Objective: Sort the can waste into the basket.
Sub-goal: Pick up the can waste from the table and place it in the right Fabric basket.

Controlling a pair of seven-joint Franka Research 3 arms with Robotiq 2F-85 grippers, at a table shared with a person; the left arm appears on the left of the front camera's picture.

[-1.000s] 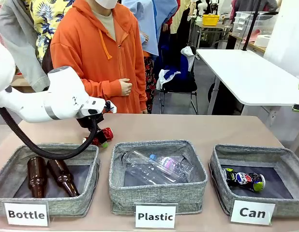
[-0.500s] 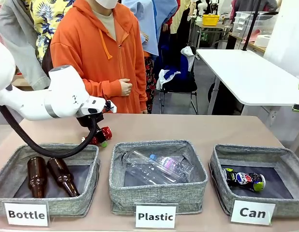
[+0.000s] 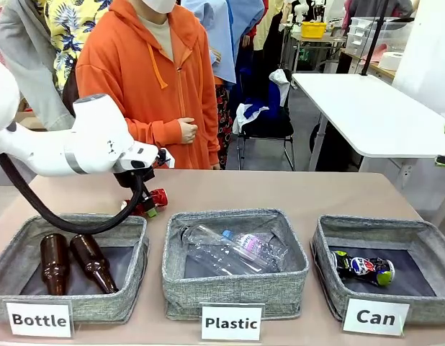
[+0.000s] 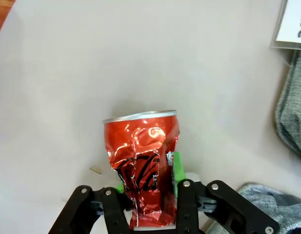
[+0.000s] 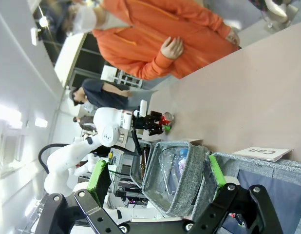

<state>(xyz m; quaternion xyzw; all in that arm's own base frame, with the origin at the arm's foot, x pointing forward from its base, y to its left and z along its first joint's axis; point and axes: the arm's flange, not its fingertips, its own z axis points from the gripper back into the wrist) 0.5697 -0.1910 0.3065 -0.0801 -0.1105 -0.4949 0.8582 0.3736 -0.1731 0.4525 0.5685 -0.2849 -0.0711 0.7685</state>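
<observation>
Bottles point(image 3: 73, 263) lie in the leftmost bin, and just behind its far rim the left gripper point(image 4: 148, 197) has pinched its green pads onto the crushed red can point(image 4: 141, 165) but not yet raised it off the table, so the pickup is still under way and the lift comes next. Past the middle bin point(image 3: 235, 288) of plastic, the basket point(image 3: 330, 285) marked "Can" already holds the dark can point(image 3: 363, 267); the right gripper point(image 5: 158, 181) hangs over it, fingers spread wide, holding nothing.

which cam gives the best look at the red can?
Left wrist view: the red can is close and unblocked, pinched by the left gripper. Front view shows it small, half behind the arm; right wrist view, a distant red speck.
</observation>
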